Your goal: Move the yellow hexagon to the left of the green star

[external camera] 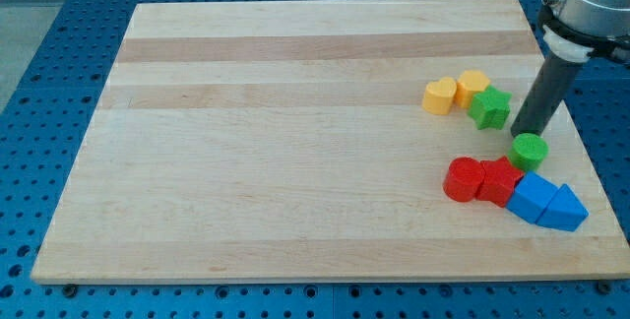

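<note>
The yellow hexagon (472, 85) lies at the right of the wooden board (295, 132), touching the upper left of the green star (489, 108). A yellow heart (440, 95) sits just left of the hexagon. My tip (518, 134) is down on the board, a little to the right of and below the green star, just above the green cylinder (529, 151). The rod slants up to the view's right. The tip touches neither yellow block.
Below the tip lie a red cylinder (462, 179), a red star (500, 180), a blue cube (533, 197) and a blue triangle (564, 209), packed together near the board's right edge. A blue perforated table (39, 112) surrounds the board.
</note>
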`<action>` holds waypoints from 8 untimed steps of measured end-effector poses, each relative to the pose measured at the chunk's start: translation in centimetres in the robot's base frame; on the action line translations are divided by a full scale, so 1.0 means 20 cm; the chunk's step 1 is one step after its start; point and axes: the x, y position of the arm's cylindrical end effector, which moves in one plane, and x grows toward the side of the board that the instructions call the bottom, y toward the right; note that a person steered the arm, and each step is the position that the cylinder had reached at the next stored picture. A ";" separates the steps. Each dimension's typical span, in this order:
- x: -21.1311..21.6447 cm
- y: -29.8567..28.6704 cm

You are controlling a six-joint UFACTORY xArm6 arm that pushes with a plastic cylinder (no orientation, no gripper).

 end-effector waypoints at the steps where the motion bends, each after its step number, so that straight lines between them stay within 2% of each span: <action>1: 0.00 -0.02; 2: 0.01 -0.03; 3: -0.16 0.08; 4: -0.40 0.14; 5: -0.65 0.03; 6: -0.70 -0.13; 8: -0.59 -0.19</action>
